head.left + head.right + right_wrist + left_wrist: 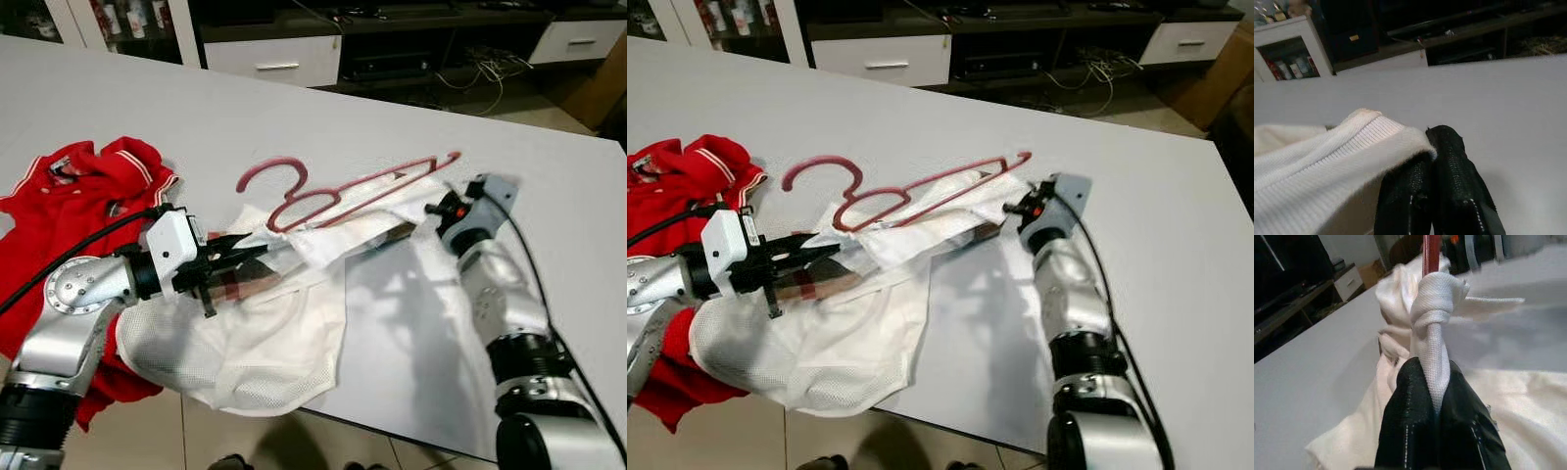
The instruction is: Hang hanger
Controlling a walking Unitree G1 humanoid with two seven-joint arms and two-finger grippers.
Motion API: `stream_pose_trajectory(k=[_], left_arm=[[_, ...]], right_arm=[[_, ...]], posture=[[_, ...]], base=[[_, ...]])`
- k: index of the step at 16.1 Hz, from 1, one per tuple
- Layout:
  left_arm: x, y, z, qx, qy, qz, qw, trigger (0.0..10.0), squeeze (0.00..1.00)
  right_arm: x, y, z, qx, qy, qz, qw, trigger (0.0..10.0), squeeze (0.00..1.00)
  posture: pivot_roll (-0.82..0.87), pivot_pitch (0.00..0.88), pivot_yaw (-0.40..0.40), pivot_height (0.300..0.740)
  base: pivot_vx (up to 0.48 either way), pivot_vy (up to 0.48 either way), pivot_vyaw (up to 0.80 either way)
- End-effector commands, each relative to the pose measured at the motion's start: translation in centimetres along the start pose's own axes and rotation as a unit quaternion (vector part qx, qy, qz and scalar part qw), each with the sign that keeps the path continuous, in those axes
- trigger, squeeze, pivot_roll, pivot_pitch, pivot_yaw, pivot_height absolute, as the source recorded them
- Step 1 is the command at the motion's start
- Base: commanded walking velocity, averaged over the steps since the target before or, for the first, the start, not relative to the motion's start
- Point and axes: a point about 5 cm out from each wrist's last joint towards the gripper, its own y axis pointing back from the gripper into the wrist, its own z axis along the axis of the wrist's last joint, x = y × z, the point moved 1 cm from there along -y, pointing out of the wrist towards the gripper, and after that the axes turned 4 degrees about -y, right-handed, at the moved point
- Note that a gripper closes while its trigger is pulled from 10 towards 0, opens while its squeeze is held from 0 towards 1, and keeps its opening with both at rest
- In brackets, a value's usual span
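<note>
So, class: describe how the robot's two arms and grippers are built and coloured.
Both arms are silver metal with black joint rings. The left gripper has a white housing and long black fingers; the right gripper has a grey housing with a red spot. Black cables trail along both arms.

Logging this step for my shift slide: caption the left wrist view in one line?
Left claw shut on a knotted strip of the white mesh garment, the red hanger rising behind it.

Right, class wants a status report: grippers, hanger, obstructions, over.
Left gripper shut on white garment. Right gripper shut on its ribbed edge. Red hanger lies on the garment, unhung. Red shirt bunched beside the left arm.
</note>
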Motion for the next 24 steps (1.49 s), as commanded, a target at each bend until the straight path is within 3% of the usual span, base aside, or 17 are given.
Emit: stream_pose_trajectory(k=[1, 4, 7, 11, 14, 17, 20, 21, 23, 24], left_arm=[[0.0, 0.3, 0.2, 0.014, -0.011, -0.010, 1.000, 0.0, 0.00], [0.1, 0.3, -0.8, 0.070, -0.033, -0.016, 0.997, 0.0, 0.00], [1.4, 0.1, -1.6, 0.130, -0.085, 0.010, 0.988, 0.0, 0.00], [3.8, -0.5, -0.8, 0.131, -0.119, 0.090, 0.980, 0.0, 0.00], [4.0, -0.7, -0.9, 0.131, -0.128, 0.098, 0.978, 0.0, 0.00], [5.0, -1.1, -0.9, 0.140, -0.150, 0.130, 0.970, 0.0, 0.00], [5.0, -1.5, -1.2, 0.153, -0.166, 0.121, 0.967, 0.0, 0.00], [5.2, -1.8, -1.2, 0.156, -0.171, 0.129, 0.964, 0.0, 0.00], [5.2, -2.5, -1.1, 0.156, -0.181, 0.127, 0.963, 0.0, 0.00], [5.1, -2.9, -1.1, 0.155, -0.187, 0.124, 0.962, 0.0, 0.00]], right_arm=[[-0.9, 0.0, 2.1, -0.032, -0.006, -0.013, 0.999, 0.0, 0.00], [0.4, 0.1, 4.5, -0.056, 0.015, 0.030, 0.998, 0.0, 0.00], [1.4, 0.6, 6.2, -0.072, 0.052, 0.063, 0.994, 0.0, 0.00], [1.9, 1.3, 6.2, -0.064, 0.087, 0.083, 0.991, 0.0, 0.00], [1.9, 1.5, 6.0, -0.059, 0.087, 0.079, 0.991, 0.0, 0.00], [4.0, 1.9, 6.6, -0.065, 0.091, 0.116, 0.987, 0.0, 0.00], [5.4, 2.1, 7.8, -0.079, 0.082, 0.137, 0.984, 0.0, 0.00], [6.9, 2.4, 8.7, -0.086, 0.085, 0.162, 0.979, 0.0, 0.00], [6.9, 2.3, 8.7, -0.082, 0.092, 0.155, 0.980, 0.0, 0.00], [6.2, 2.0, 8.5, -0.075, 0.095, 0.129, 0.984, 0.0, 0.00]], posture=[[0.09, 0.126, -0.045, 0.740], [0.08, 0.120, -0.048, 0.740], [0.07, 0.110, -0.055, 0.740], [0.07, 0.090, -0.063, 0.740], [0.07, 0.077, -0.064, 0.740], [0.07, 0.068, -0.068, 0.740], [0.07, 0.063, -0.070, 0.740], [0.07, 0.059, -0.071, 0.740], [0.07, 0.058, -0.071, 0.740], [0.07, 0.058, -0.071, 0.740]], base=[[0.000, 0.000, 0.00], [0.000, 0.000, 0.00], [0.000, 0.000, 0.00], [0.000, 0.000, 0.00], [0.000, 0.000, 0.00], [0.000, 0.000, 0.00], [0.000, 0.000, 0.00], [0.000, 0.000, 0.00], [0.000, 0.000, 0.00], [0.000, 0.000, 0.00]])
